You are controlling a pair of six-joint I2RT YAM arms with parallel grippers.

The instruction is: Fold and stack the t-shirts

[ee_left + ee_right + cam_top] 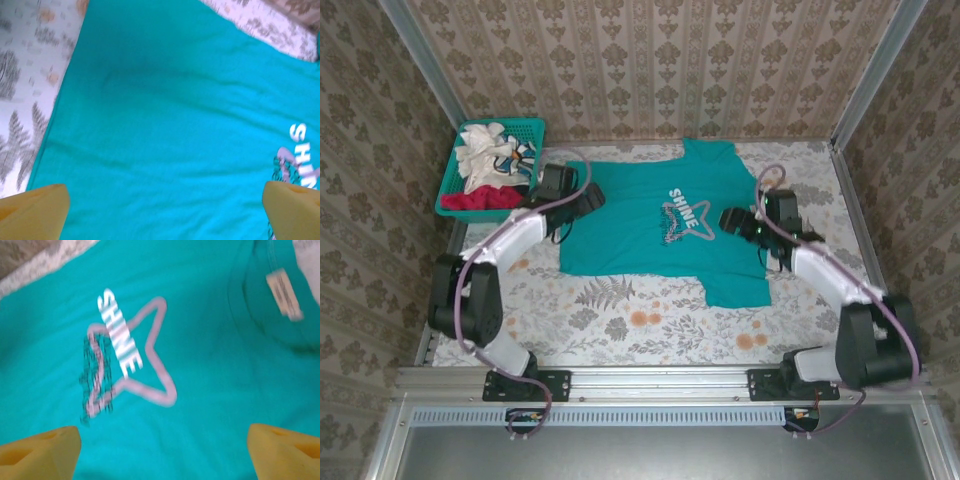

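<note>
A teal t-shirt (630,235) with a white "SHINE" star print (677,215) lies spread flat on the table, its collar toward the right. My left gripper (588,197) hovers open over the shirt's left part; in the left wrist view its yellow fingers (35,210) stand wide apart above plain teal cloth (165,115). My right gripper (732,220) hovers open near the print. In the right wrist view its gripper (165,450) holds nothing, with the print (125,350) and the collar label (283,294) ahead. Red (475,201) and white (485,150) t-shirts lie bunched in the basket.
A teal mesh basket (525,124) stands at the back left corner of the table. The floral tablecloth (650,320) shows in front of the shirt. Metal frame posts and papered walls close in the left, right and back sides.
</note>
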